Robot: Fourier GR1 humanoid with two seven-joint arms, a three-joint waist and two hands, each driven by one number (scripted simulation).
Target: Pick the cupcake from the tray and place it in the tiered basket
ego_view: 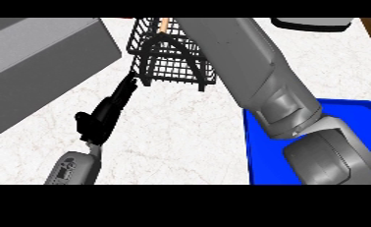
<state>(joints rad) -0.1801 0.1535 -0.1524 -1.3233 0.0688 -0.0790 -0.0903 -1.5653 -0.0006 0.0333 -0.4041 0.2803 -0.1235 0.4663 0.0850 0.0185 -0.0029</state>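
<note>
Right forearm (290, 118) fills right of frame, reaching up toward tiered basket (170, 54); its hand is hidden, state can't tell.
Cupcake not visible, maybe behind the arm; judged light, soft, crushable, best held by lower wrapper. Left hand (105, 115) lower left, fingers straight, holding nothing. Blue tray (259, 162) lower right on white marbled counter (181, 132); grey box (43, 64) upper left.
</note>
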